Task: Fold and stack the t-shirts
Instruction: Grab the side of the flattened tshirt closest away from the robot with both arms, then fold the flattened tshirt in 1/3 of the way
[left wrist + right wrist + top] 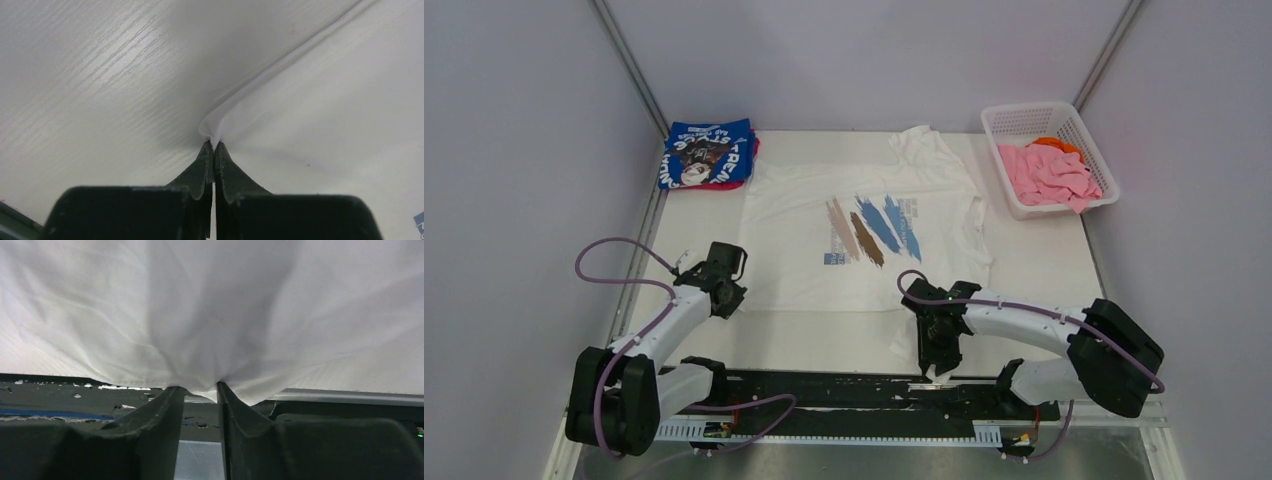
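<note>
Crosswise, white tee (804,250) points collar right; left gripper (213,145) pinches hem; right gripper (199,388) astride near sleeve, grip unclear.

You have two arms, each with one tool: the left tool (734,296) and the right tool (939,366). You can count five t-shirts: one white t-shirt (804,215) between the two tools, one blue t-shirt (707,150) beyond the left tool, one reddish t-shirt (752,155) showing only an edge under it, and one pink t-shirt (1049,175) and one orange t-shirt (1056,143) beyond the right tool. One basket (1024,113) holds those two. There is one worktop (1044,260).
</note>
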